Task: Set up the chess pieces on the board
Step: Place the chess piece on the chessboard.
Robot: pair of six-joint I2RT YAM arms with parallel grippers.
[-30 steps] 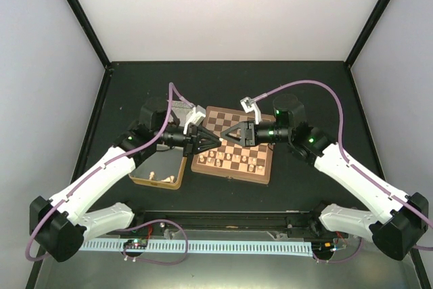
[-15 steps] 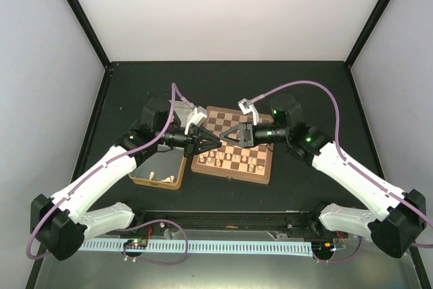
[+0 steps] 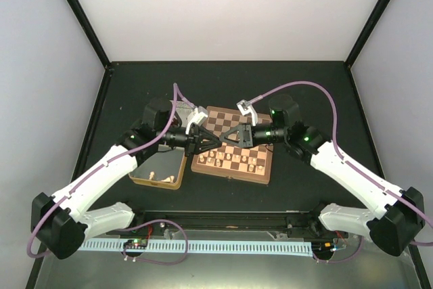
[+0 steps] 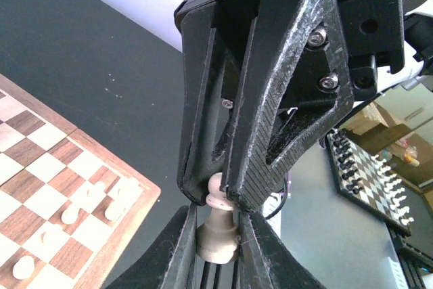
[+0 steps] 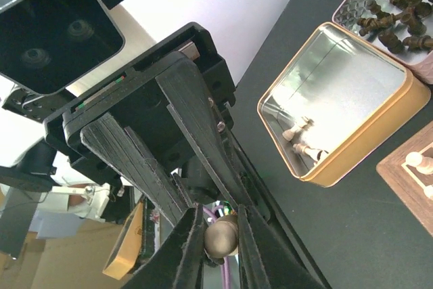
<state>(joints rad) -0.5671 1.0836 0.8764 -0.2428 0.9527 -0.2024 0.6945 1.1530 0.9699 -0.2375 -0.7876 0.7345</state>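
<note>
The left tool [image 3: 216, 141] grips a pale pawn [image 4: 216, 233] by its base, and the right tool [image 3: 231, 138] is closed on its head, tip to tip above the board [image 3: 220, 118]. Pale pieces [image 3: 233, 160] stand beneath. A gold tin [image 3: 157, 179] sits just beside the board's left edge, with dark bench [image 3: 304, 93] beyond.

From high above and behind the arm bases, looking down over the whole table [image 3: 311, 86]. Left wrist: tight, facing the right gripper [image 4: 216, 194]. Right wrist: tight, facing the left gripper [image 5: 215, 211]. Common to both close-ups: one pale pawn [image 4: 216, 233].
</note>
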